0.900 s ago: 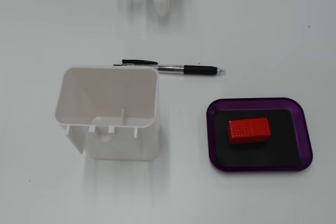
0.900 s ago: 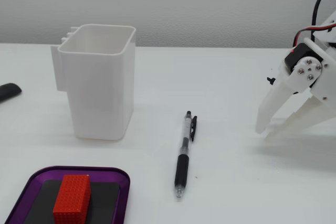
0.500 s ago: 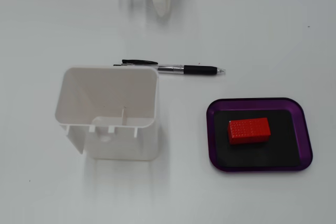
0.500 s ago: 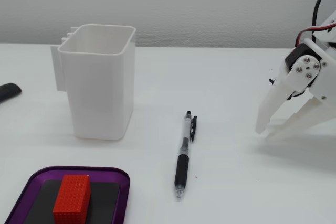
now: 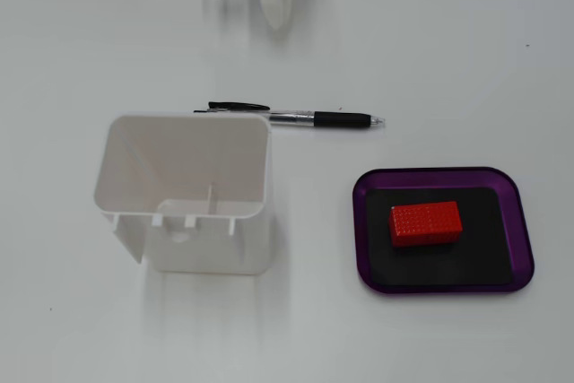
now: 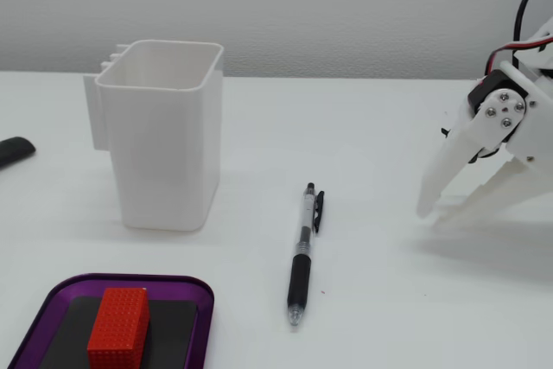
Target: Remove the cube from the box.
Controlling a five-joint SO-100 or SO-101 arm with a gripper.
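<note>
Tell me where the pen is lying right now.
In a fixed view from above, the pen lies flat on the table, just past the white container and up-left of the purple box; the gripper is well clear of it.

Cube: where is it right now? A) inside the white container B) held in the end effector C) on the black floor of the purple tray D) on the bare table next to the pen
C: the cube lies on the black floor of the purple tray, while the end effector is nearly closed and empty, well away beyond the pen.
</note>
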